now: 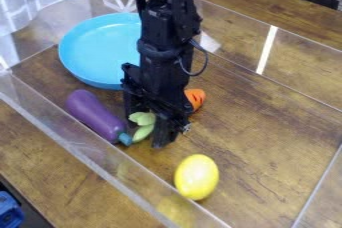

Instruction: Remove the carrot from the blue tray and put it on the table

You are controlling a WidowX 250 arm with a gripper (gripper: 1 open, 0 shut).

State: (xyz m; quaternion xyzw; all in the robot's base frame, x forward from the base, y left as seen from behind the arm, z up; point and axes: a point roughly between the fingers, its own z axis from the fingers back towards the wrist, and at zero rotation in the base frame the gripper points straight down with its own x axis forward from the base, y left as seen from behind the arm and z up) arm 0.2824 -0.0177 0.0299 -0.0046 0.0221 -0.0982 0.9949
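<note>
The orange toy carrot lies on the wooden table, outside the blue tray, partly hidden by the black gripper reaching down over it. Whether the gripper's fingers grasp the carrot or have released it cannot be told from this view. A purple eggplant rests just beside the carrot's green top, near the clear border wall, while a yellow lemon sits nearer the camera.

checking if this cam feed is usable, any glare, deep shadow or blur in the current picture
In the camera view, pale reflections streak the clear border wall; the black gripper is so dark its parts merge; the whole picture is slightly soft, with fine edges indistinct.
</note>
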